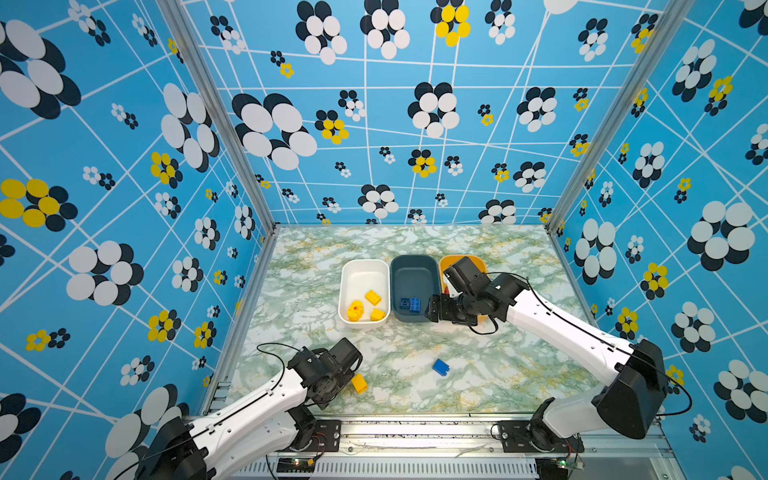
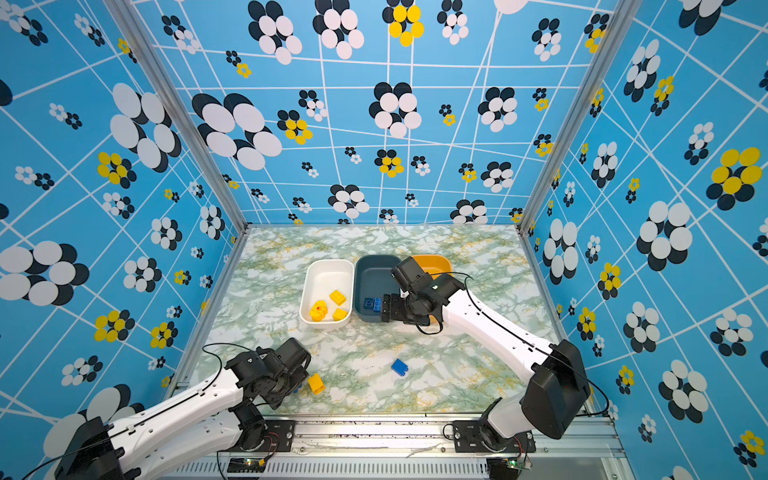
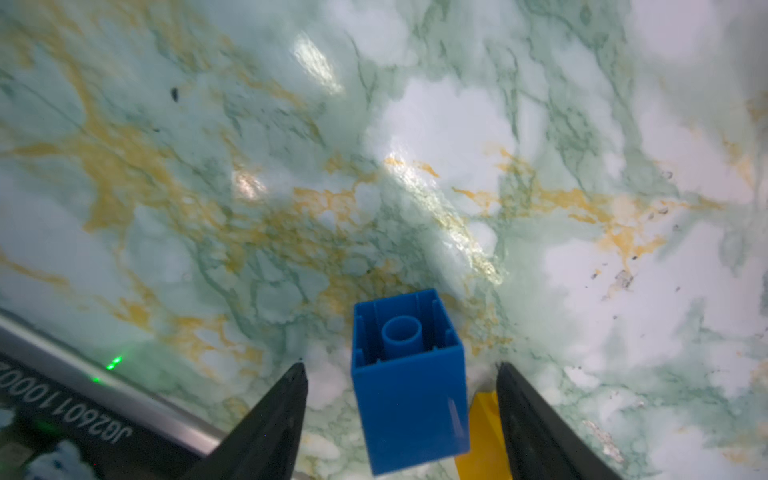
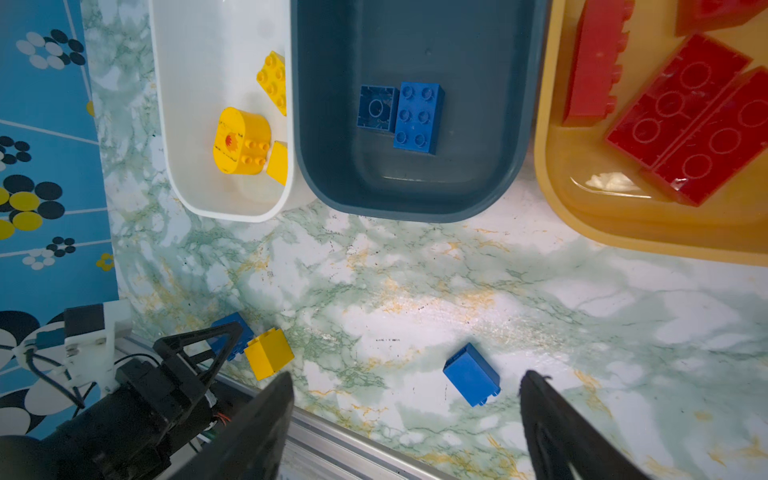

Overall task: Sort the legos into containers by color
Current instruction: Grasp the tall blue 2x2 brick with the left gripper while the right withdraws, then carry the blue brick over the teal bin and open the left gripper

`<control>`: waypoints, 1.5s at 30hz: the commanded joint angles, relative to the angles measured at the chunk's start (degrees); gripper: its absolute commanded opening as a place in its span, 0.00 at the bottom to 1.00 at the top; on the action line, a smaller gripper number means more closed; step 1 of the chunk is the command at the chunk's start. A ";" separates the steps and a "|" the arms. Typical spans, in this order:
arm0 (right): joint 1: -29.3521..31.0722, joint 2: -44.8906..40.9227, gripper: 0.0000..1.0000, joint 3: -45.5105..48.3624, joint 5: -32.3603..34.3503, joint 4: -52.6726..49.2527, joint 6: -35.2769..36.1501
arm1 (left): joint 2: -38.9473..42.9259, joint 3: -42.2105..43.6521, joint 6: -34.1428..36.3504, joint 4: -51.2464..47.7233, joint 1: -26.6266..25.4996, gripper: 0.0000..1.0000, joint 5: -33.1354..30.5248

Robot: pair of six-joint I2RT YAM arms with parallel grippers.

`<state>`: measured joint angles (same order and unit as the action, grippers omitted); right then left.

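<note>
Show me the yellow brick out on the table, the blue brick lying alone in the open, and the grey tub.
yellow brick (image 1: 359, 383), in a top view, middle of its upper face.
lone blue brick (image 1: 441, 367), in a top view, centre of its top.
grey tub (image 1: 411, 274), in a top view, bare floor.

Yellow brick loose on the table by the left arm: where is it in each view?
Top view: yellow brick at front left of the table.
Top view: brick at the same spot.
Left wrist: only a sliver behind the blue brick.
Right wrist: whole brick, beside that blue brick.
Landmark: the left gripper, next to it in every view.
</note>
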<state>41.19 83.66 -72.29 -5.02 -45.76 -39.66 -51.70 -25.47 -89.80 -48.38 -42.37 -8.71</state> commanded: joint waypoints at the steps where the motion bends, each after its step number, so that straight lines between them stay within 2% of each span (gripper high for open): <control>1: -0.45 -1.99 0.86 0.94 1.22 -1.28 -0.81 | -1.49 0.27 1.27 2.01 0.66 0.68 0.18; 4: -0.56 -3.24 0.86 1.41 2.06 -1.73 -0.86 | -2.34 0.38 1.38 2.28 0.62 0.62 0.26; 11: -0.94 -6.16 0.86 2.84 2.71 -2.69 -1.21 | -2.66 -1.65 2.36 0.53 0.45 0.37 -1.51; 13: -1.10 -7.34 0.86 3.95 2.91 -2.74 -1.55 | -2.51 -3.08 2.77 -0.68 0.43 0.33 -2.46; 18: -1.64 -10.97 0.86 7.98 3.24 -2.68 -2.73 | -2.81 -10.43 6.27 -5.74 -0.45 0.30 -6.36; 23: -2.61 -15.04 0.87 12.58 3.43 -2.85 -3.88 | -7.27 -20.26 12.45 -7.07 -1.42 0.29 -9.25; 28: -4.90 -19.21 0.87 16.27 3.42 -3.19 -3.85 | -16.90 -32.54 21.69 -2.24 -2.62 0.29 -9.73; 35: -6.47 -22.25 0.89 21.84 1.34 -2.07 -4.00 | -35.84 -51.23 34.94 4.20 -3.09 0.28 -4.28; 41: -6.78 -24.96 0.90 25.10 1.32 -1.04 -5.77 | -50.18 -64.94 41.81 5.31 -1.61 0.28 0.74; 45: -6.77 -26.20 0.90 26.49 1.31 -1.00 -6.56 | -57.33 -70.45 44.85 6.04 0.12 0.28 4.24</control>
<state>34.79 58.59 -46.92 -3.51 -47.07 -44.77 -105.84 -92.62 -49.76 -42.19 -43.59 -7.84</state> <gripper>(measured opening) 0.898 0.353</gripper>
